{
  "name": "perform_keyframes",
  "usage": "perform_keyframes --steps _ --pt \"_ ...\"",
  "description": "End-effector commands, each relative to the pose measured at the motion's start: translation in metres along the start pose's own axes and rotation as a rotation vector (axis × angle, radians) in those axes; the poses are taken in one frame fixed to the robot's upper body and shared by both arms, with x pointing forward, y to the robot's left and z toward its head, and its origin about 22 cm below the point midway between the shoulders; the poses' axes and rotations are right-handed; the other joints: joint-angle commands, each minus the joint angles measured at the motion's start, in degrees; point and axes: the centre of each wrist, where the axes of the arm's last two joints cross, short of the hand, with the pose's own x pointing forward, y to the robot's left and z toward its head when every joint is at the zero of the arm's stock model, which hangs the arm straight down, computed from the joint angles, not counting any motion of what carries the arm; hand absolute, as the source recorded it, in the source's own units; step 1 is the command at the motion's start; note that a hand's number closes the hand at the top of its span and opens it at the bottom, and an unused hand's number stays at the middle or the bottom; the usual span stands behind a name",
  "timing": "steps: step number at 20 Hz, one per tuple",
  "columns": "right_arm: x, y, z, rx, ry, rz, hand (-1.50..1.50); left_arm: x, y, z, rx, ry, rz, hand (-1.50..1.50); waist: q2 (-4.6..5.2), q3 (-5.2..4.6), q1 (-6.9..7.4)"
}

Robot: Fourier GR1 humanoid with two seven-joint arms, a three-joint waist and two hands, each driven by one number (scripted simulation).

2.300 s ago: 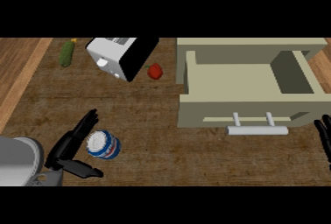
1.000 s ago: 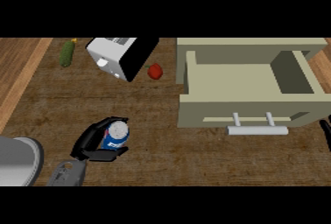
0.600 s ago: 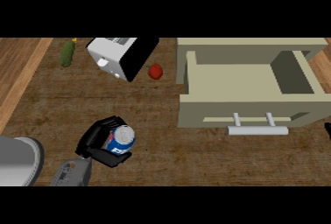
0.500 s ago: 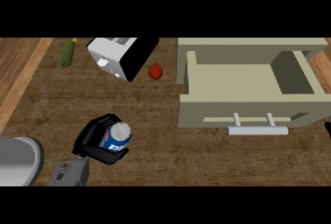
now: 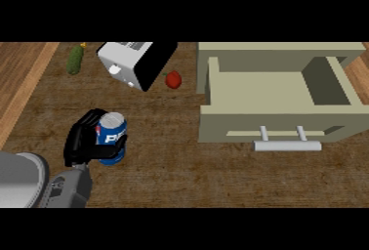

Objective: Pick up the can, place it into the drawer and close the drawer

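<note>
Blue and white, the can (image 5: 112, 133) is upright at the left of the brown table (image 5: 194, 180). The black left hand (image 5: 81, 141) is clamped on it, fingers curled round its side from the left and below. Whether the can rests on the table or is lifted, I cannot tell. The grey forearm (image 5: 72, 188) rises from the lower left. Well apart to the right, the beige drawer (image 5: 277, 122) stands open, its handle (image 5: 287, 145) toward the near edge. Farther back lie a toaster (image 5: 130, 63), a cucumber (image 5: 75, 59) to its left, and a red fruit (image 5: 173, 79) between toaster and drawer.
</note>
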Motion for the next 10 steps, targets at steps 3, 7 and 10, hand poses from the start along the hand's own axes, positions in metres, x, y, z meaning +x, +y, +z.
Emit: perform_keyframes --steps 3,7,10 --pt "-0.022 -0.011 0.004 -0.005 -0.009 0.005 -1.50 0.036 -0.020 -0.020 -0.021 -0.051 -0.010 1.50 0.03 0.01 -0.14" --pt "0.019 0.003 -0.003 -0.005 -0.015 0.001 -1.50 0.072 -0.037 -0.031 -0.068 -0.080 -0.042 1.50 -0.02 -0.01 -0.01" --pt "0.005 -0.003 -0.007 -0.003 -0.015 -0.003 -1.50 0.076 -0.085 -0.022 -0.103 -0.124 -0.037 1.50 -0.02 0.00 -0.11"
